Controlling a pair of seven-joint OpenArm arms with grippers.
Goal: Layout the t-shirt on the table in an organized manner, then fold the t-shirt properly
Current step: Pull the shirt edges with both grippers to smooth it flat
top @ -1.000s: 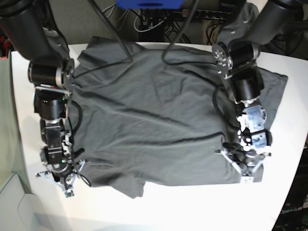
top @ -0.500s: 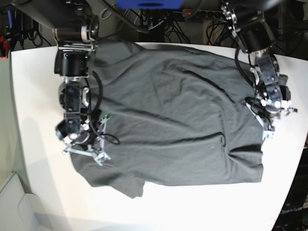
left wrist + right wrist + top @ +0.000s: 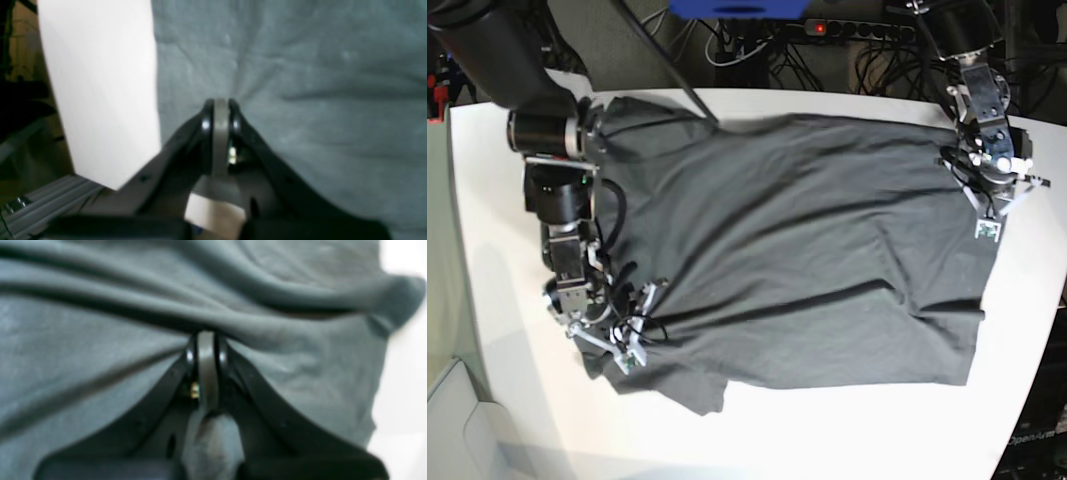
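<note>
While the t-shirt (image 3: 797, 250) lies spread across the white bench (image 3: 497, 180), it now sits flatter and wider than a second ago. At its one edge the right pincer (image 3: 622, 345) pinches a fold; at the opposite edge the left pincer (image 3: 987, 215) is closed above the cloth. Layout looks nearly done.

The dark grey t-shirt (image 3: 797, 250) lies spread over the white table (image 3: 847, 430), mostly flat but with long wrinkles across its middle. One sleeve (image 3: 692, 385) sticks out at the near edge.
</note>
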